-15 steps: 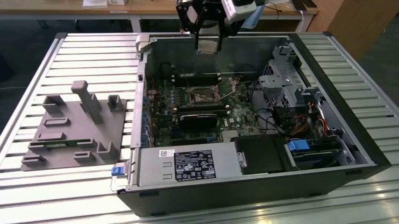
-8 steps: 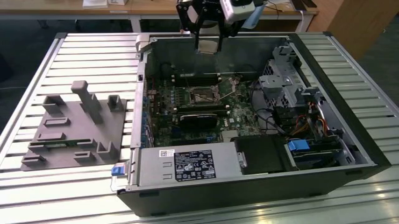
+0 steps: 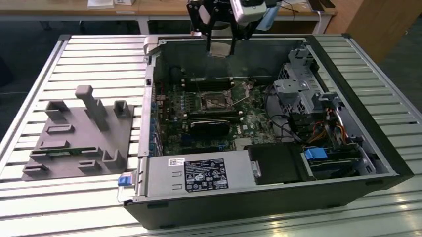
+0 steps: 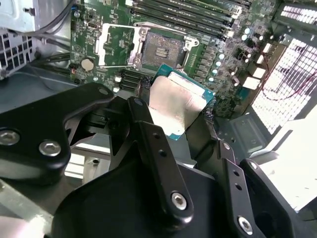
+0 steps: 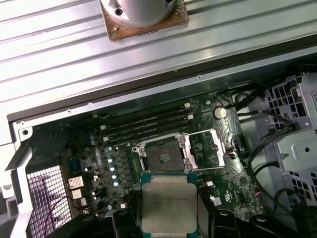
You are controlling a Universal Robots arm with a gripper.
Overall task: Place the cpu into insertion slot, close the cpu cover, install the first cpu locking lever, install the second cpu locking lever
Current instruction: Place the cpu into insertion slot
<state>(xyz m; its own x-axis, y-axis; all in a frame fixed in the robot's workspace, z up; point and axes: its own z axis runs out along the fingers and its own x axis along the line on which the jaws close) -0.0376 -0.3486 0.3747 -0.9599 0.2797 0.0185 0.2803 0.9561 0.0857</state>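
- One gripper (image 3: 221,48), clamped on the one cpu (image 5: 168,206), hanging over the far edge of the open case (image 3: 264,200).
- One insertion slot (image 5: 162,153), uncovered, middle of the green board (image 5: 233,193), below the chip.
- One cpu cover (image 5: 222,145), flipped open just beside the slot.

Even light falls from overhead, so the ribbed metal table (image 3: 99,54) gleams pale in the exterior view, while the inside of the open computer case (image 3: 264,207) lies in soft shadow. In the second wrist view the cpu (image 4: 173,105) catches a whitish glare on its metal top, and the table beyond the case wall burns out to white.
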